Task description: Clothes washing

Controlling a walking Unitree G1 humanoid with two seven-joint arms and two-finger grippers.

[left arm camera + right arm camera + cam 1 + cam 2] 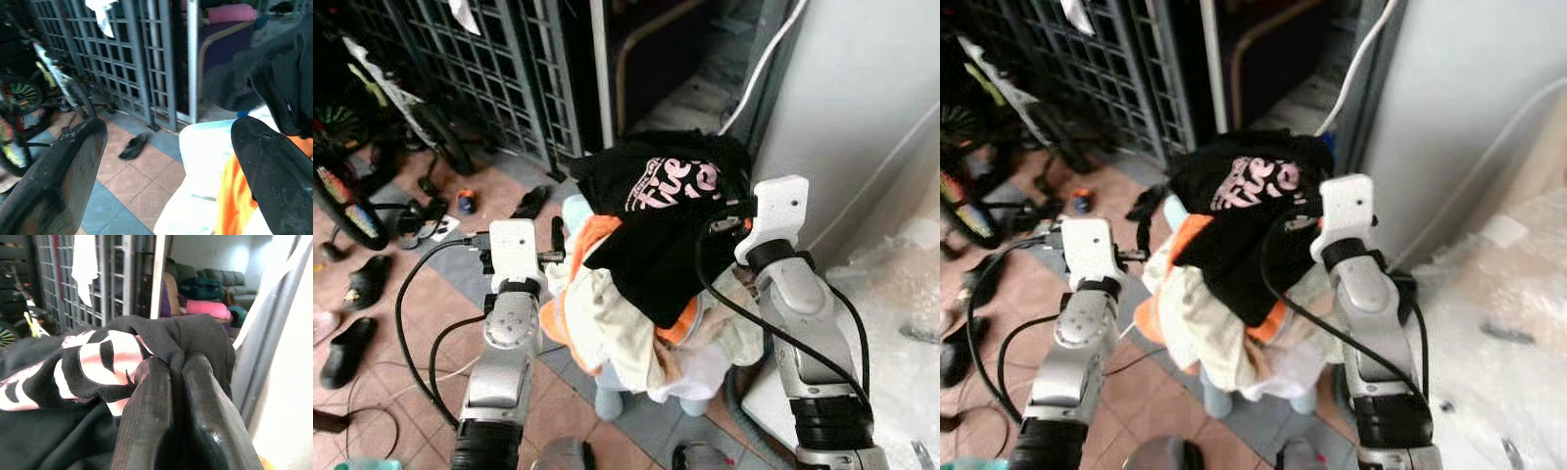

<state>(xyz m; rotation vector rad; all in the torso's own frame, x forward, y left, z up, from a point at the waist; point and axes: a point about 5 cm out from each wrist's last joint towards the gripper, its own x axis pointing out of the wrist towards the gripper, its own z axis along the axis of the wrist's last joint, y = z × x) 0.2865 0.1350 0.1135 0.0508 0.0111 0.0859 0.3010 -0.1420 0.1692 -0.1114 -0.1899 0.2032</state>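
At the far left a bicycle (pixel 337 186) leans by a dark metal gate (pixel 480 69), with sandals (pixel 362 284) scattered on the tiled floor (pixel 440 304) below it. Next comes the left gripper (pixel 166 166), raised at the left side of the laundry pile (pixel 636 323); its two black fingers (pixel 58 176) stand wide apart, holding nothing, one finger lying against the orange and white cloth. The pile itself sits in the middle, heaped high on a pale stool (pixel 607 401) that stands on the floor: cream and white pieces below, an orange garment (pixel 587 245) on the left side, and a black shirt (pixel 666 206) with pink lettering draped over the top. To the right, the right gripper (pixel 173 391) is up at the top edge of the pile, its fingers pinched together on a fold of the black shirt. Farthest right stands a white washing machine (pixel 871 127), with a grey hose (pixel 744 421) curving at its foot
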